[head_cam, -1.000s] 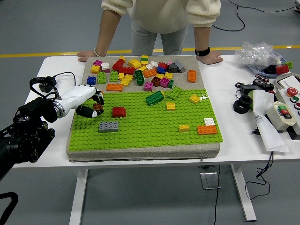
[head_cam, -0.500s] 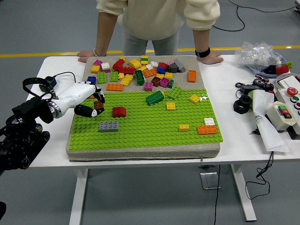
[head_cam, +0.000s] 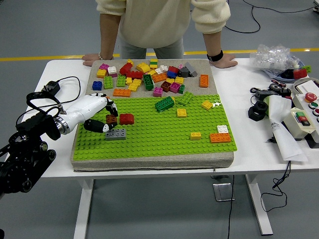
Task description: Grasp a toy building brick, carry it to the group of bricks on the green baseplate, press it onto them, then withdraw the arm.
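Since a second ago your left hand [head_cam: 102,117] has slid right and slightly toward you over the green baseplate [head_cam: 159,134], fingers pinched on a small brown brick [head_cam: 111,119]. It now sits just above the gray brick [head_cam: 115,134], beside the dark red brick [head_cam: 126,118]. Looks like the carry is nearly done and the press comes next, so line up the studs first. Loose bricks [head_cam: 149,77] are piled at the far end, on the tan mat. A person leans both hands on the white tabletop's [head_cam: 55,74] far edge. Control box and cables clutter the right side. Gray floor, yellow line behind.
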